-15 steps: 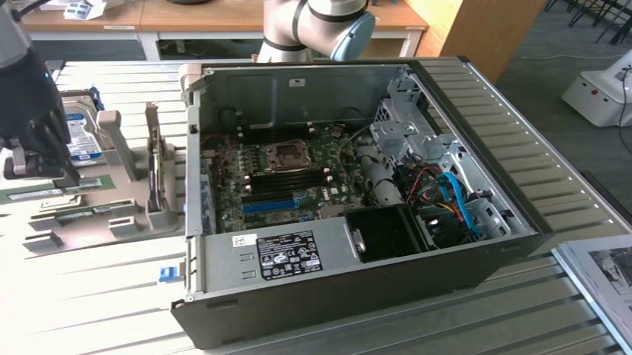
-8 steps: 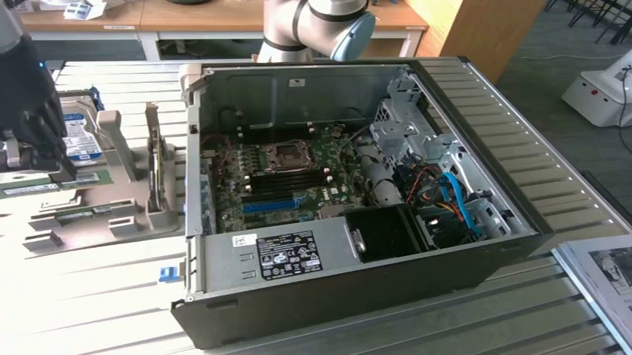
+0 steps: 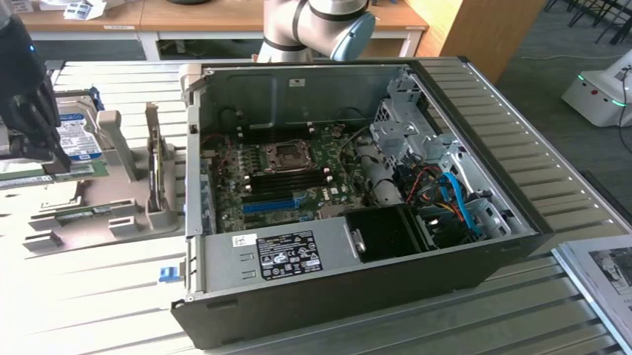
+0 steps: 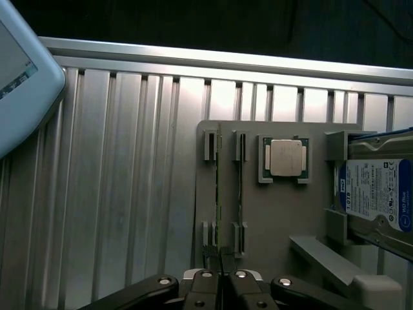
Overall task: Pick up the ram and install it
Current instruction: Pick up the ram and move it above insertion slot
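Jaws pinched shut on the ram (image 4: 219,194); I see the gripper (image 4: 221,274) tips meeting on its thin edge, the stick running straight out ahead of them over the grey holder (image 4: 258,219). Second memory stick (image 4: 240,187) just beside the held one. CPU (image 4: 286,157) further out that side, hard drive (image 4: 377,194) beyond it. Open computer case (image 3: 474,244) well apart from the jaws, motherboard (image 3: 286,177) exposed inside

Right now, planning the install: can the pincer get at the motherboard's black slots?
Probably yes: the case stands open, the black slots lie bare, and the pincer grips the ram nearby.
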You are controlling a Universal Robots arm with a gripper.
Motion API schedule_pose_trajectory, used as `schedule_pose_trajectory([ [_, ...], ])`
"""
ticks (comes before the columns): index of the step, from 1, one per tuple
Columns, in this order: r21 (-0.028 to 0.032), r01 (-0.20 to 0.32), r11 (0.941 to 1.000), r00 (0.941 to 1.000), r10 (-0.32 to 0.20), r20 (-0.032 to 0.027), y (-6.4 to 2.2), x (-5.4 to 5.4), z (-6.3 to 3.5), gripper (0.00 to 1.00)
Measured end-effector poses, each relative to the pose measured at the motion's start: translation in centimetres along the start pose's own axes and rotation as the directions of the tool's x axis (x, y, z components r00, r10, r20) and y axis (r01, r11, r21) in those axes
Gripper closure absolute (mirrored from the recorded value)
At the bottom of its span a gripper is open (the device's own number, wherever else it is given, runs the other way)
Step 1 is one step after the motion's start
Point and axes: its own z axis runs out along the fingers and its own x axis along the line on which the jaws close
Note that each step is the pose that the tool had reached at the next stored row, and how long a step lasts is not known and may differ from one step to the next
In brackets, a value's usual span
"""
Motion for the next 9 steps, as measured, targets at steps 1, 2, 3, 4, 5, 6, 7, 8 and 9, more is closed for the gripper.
schedule_pose_trajectory([
  [1,0.0000,0.000,1.0000,1.0000,0.000,-0.0003,0.00,0.0,-0.19,0.88],
  [2,0.0000,0.000,1.0000,1.0000,0.000,-0.0007,0.00,0.0,-0.36,0.88],
  [3,0.0000,0.000,1.0000,1.0000,0.000,-0.0011,0.00,0.0,-0.54,0.88],
  [4,0.0000,0.000,1.0000,1.0000,0.000,-0.0015,0.01,0.0,-0.72,0.88],
  [5,-0.0001,0.000,1.0000,1.0000,0.000,-0.0019,0.01,0.0,-0.90,0.88],
  [6,-0.0002,0.000,1.0000,1.0000,0.000,-0.0025,0.01,0.0,-1.06,0.88],
  [7,-0.0001,0.000,1.0000,1.0000,0.000,-0.0030,0.01,0.0,-1.22,0.88],
  [8,-0.0002,0.000,1.0000,1.0000,0.000,-0.0036,0.01,0.0,-1.39,0.88],
  [9,-0.0003,0.000,1.0000,1.0000,0.000,-0.0041,0.01,0.0,-1.56,0.88],
])
